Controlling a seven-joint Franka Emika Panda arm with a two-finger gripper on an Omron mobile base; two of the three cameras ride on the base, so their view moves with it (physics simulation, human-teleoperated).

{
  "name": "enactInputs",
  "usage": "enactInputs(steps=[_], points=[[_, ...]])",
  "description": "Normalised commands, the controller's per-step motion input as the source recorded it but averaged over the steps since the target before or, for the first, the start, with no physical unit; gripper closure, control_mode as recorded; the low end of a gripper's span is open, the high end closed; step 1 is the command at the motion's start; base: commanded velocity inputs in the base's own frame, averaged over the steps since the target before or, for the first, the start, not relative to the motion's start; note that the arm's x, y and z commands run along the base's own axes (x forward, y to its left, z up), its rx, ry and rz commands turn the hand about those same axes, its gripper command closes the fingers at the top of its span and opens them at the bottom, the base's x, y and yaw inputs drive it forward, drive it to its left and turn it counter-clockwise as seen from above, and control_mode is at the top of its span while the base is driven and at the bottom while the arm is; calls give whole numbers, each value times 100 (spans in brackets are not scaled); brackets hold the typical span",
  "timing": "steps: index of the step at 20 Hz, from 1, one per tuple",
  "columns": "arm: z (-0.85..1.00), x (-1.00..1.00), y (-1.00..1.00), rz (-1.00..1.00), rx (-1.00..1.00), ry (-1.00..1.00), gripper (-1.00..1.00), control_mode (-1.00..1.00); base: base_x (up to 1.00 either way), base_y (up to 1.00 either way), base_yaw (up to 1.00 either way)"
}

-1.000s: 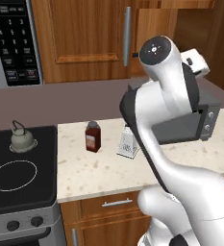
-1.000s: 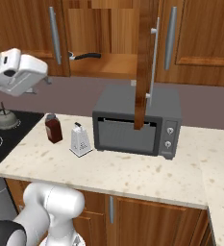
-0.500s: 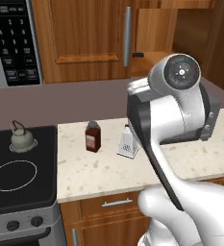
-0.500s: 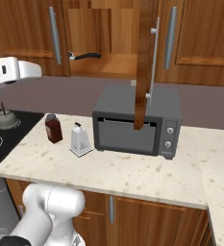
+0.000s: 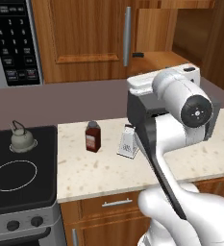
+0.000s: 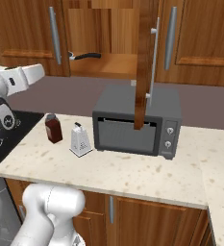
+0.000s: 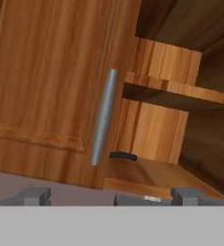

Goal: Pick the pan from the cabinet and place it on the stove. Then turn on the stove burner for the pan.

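The brown cabinet (image 6: 114,65) stands open at one side, its door (image 6: 144,62) swung out edge-on. On its lower shelf lies the pan, showing just its thin black handle (image 6: 87,56) (image 7: 123,156) (image 5: 138,54); the round body is hidden behind the closed door (image 7: 46,96). My gripper (image 7: 112,196) is open and empty, well short of the cabinet, facing that door's silver bar handle (image 7: 103,116). The black stove (image 5: 41,192) sits low on the left, with its large burner (image 5: 13,175) ring bare.
A grey kettle (image 5: 22,140) stands on the stove's back burner. A brown bottle (image 5: 92,136) and a steel grater (image 5: 128,142) sit on the speckled counter (image 6: 132,175). A toaster oven (image 6: 135,120) stands under the open door. The microwave (image 5: 10,41) hangs upper left.
My arm has swung: its round joint moved right and lower in the left base view, and lower in the right base view. The jaws stayed open. Nothing on the counter moved.
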Motion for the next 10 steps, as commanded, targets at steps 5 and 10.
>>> enactInputs(steps=[5,10], points=[[26,10,12,1,11,-25,-100,-100,0,0,0],[23,19,10,4,16,-19,-100,-100,0,0,0]])
